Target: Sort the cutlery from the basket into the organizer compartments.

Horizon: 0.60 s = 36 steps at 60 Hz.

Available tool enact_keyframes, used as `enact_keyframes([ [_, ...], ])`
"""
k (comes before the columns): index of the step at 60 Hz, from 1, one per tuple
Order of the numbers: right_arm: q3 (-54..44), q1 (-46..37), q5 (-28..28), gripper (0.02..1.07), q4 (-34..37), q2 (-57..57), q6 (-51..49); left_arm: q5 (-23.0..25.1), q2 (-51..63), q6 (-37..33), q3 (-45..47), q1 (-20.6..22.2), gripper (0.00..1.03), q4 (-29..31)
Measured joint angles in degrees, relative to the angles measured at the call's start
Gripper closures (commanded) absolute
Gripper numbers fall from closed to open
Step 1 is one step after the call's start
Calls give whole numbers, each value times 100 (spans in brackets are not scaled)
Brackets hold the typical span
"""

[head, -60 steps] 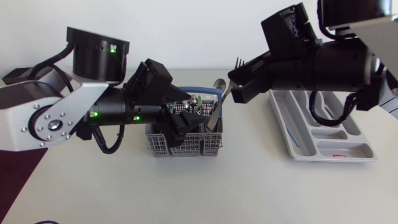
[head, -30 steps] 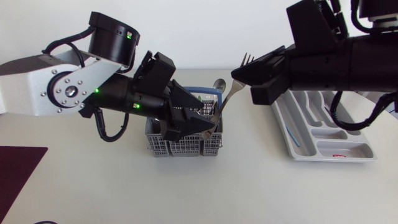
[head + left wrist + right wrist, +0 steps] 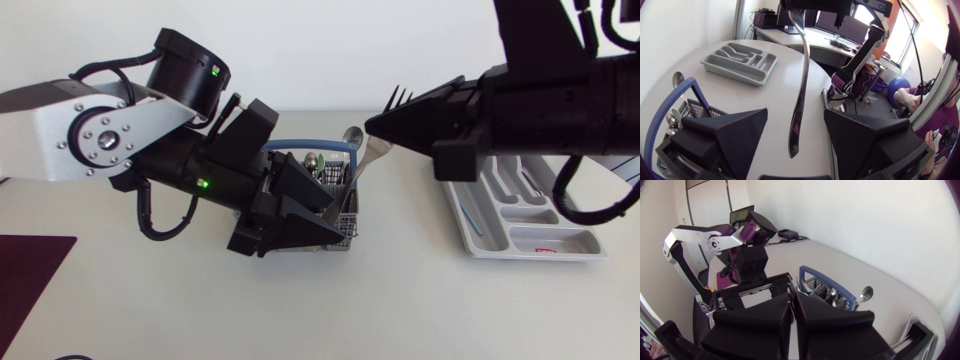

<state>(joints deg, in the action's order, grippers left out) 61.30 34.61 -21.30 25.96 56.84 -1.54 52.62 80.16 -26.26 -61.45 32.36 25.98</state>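
The right gripper (image 3: pixel 375 126), right of centre in the upper half of the head view, was pictured clamped on a fork (image 3: pixel 365 158) just below its tines, its fingers (image 3: pixel 755 325) pressed almost together on the metal; the tines were pointed up and the shaft was hung down toward the basket (image 3: pixel 347 228) at the frame's centre; in the left wrist view that shaft was seen between the wide-spread fingers (image 3: pixel 735 132) of the left gripper (image 3: pixel 796 117), touched by neither, so that pincer was open and empty, poised over the basket; the organizer (image 3: pixel 530 256) was laid at the right of the frame, well apart from the basket and partly hidden under the right arm.

The step was judged to be the fork's transfer to the organizer; it was thought best done by lifting until the shaft's end was clear of the basket's blue hoop (image 3: pixel 320 145) and of the left fingers, which would need to be left apart; with the grip so near the tines, a slow swing was advised, and the fork laid flat in a long compartment before release.

Counted: two grippers; one fork aloft; one basket; one organizer; in the basket, a tall spoon (image 3: pixel 352 134) raised above the rim and a lower spoon (image 3: pixel 313 160); other pieces there could not be counted, nor could the compartments.
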Motion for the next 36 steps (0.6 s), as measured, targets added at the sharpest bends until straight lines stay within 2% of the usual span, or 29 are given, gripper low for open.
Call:
enact_keyframes([
  [8, 0, 96, -227, 100, 63, -105, 55, 474, -144, -256, -2, -74, 42, 507],
  [24, 0, 98, -566, 100, 92, -190, 140, 758, -282, -595, -44, -92, 49, 1023],
  [36, 0, 98, -719, 100, 92, -210, 157, 848, -319, -667, -44, -92, 71, 1062],
])
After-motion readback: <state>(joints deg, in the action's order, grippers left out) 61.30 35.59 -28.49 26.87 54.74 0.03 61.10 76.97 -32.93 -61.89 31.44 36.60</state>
